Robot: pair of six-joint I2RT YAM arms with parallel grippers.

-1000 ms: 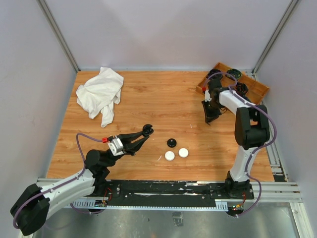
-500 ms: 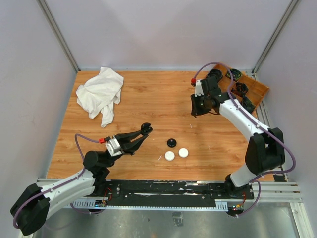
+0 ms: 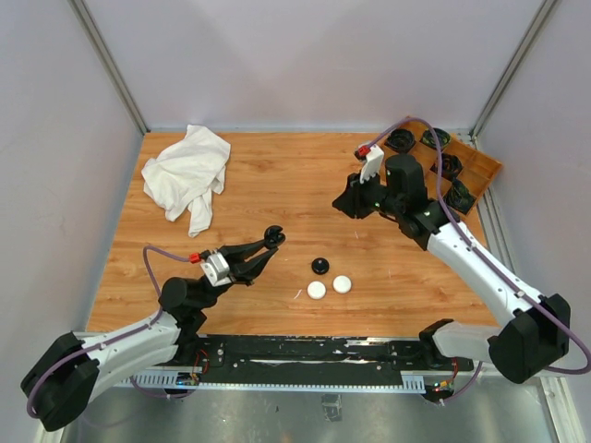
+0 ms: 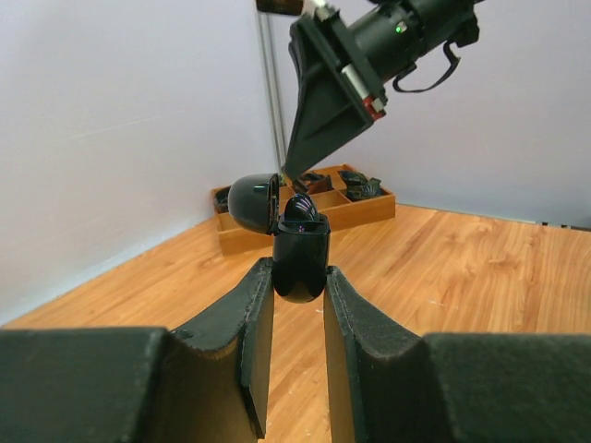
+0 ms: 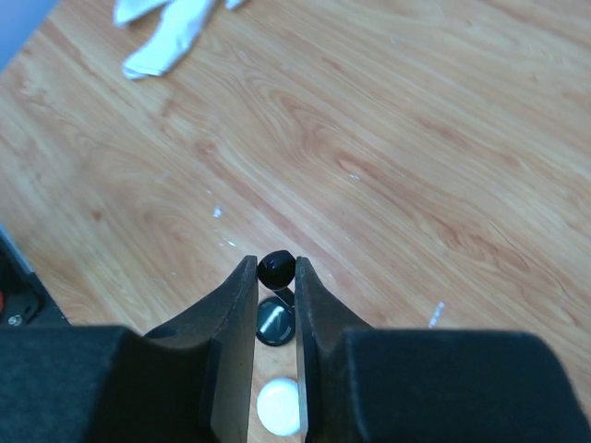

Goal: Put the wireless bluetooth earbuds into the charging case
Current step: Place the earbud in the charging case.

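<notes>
Two claws loaded: left gripper (image 4: 297, 290) clamps the open black charging case (image 4: 300, 260) aloft; right gripper (image 5: 275, 277) pinches a black earbud (image 5: 276, 268) mid-air, well apart. Slight misalignment at the case could likely knock the bud loose.

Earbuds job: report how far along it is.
Done: the left tool holds a black charging case up with its lid open. In hand: the right tool grips a black earbud over the table, apart from that case. Left: seat it in the case; whether a bud already sits inside is unclear. Three round cases wait below.
</notes>
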